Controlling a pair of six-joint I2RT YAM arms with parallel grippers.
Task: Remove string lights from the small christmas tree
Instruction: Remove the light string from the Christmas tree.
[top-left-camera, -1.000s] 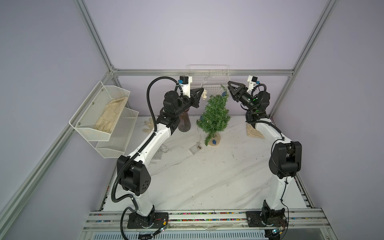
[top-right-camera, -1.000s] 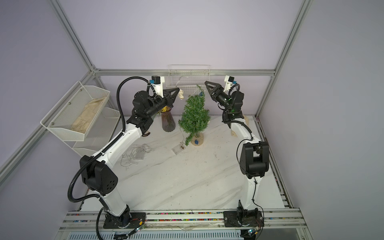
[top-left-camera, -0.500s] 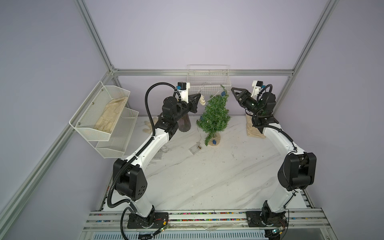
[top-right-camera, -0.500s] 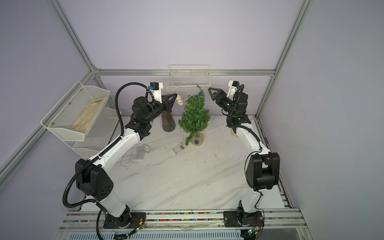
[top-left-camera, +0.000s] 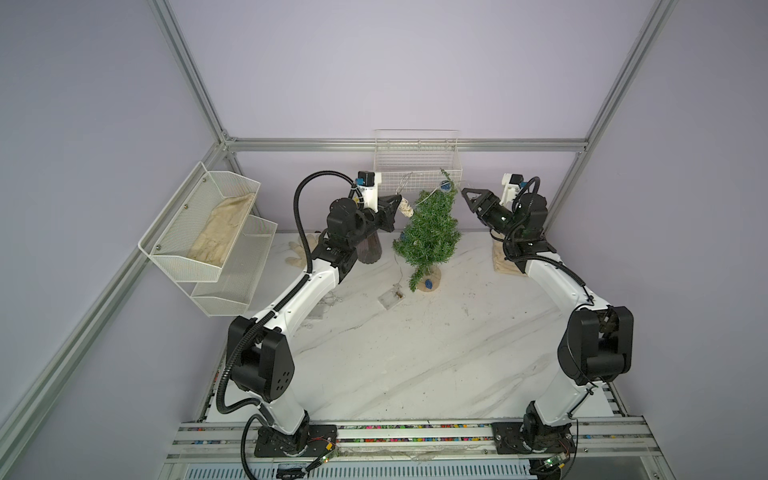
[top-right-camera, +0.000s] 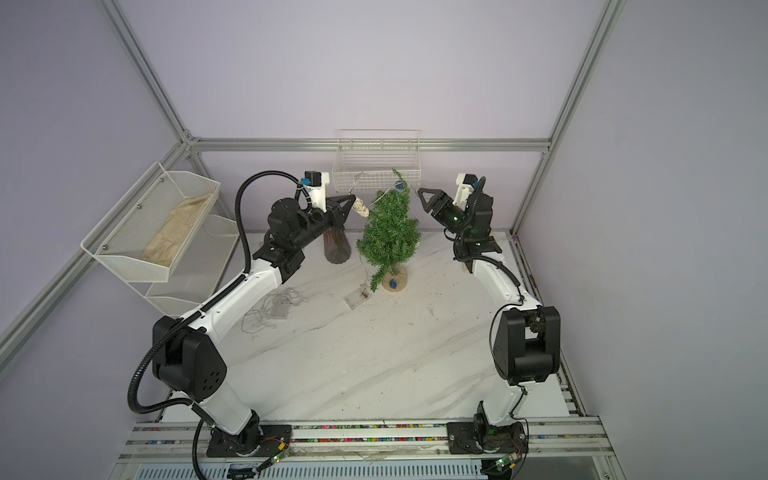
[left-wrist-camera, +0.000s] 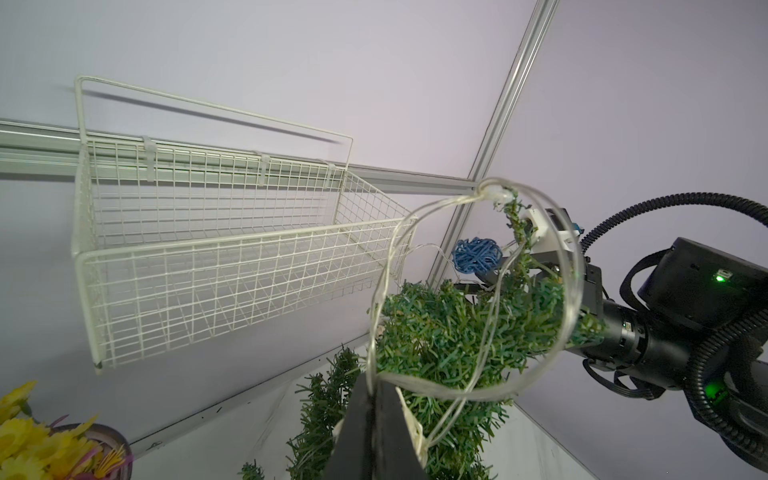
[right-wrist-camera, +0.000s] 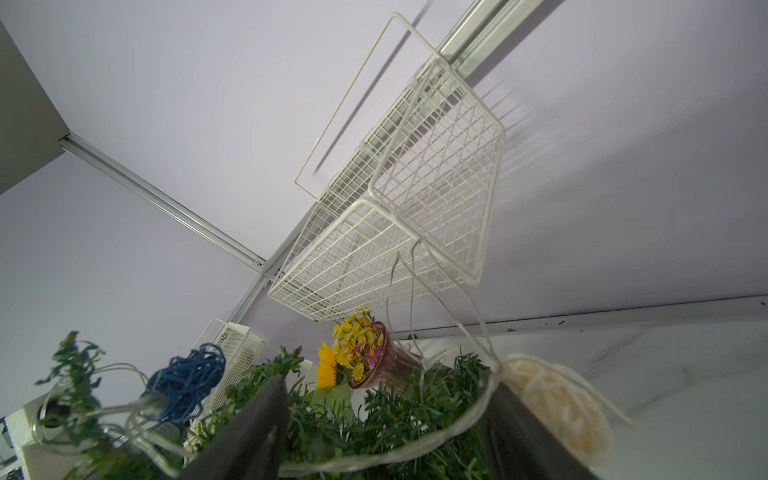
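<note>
Two white-and-black arms rise from a rail at the front edge of a white marble tabletop (top-left-camera: 415, 353). Partway back, beside the left arm, lies a loose tangle of pale wire (top-right-camera: 270, 309). A little further on, a clear battery box (top-left-camera: 390, 298) lies flat, just beside the lowest branch of the tree (top-left-camera: 428, 237).

The small green tree stands upright on a tan base at the rear middle, with a blue ball (top-left-camera: 428, 284) against that base. A dark vase (top-left-camera: 370, 249) stands just beside it, on the left arm's side.

The lights (left-wrist-camera: 494, 193) remain on the tree, their wire looping around its upper branches and over its bent tip. The left hand (top-left-camera: 400, 200) is high beside the tree, pinched closed on the wire, with a cream ball (top-left-camera: 407, 206) hanging at its fingertips. Opposite it, the right hand (top-left-camera: 468, 198) is spread wide, and the wire crosses the gap between its fingers.

Behind them, a white wire basket (top-left-camera: 417, 166) hangs on the back wall.
</note>
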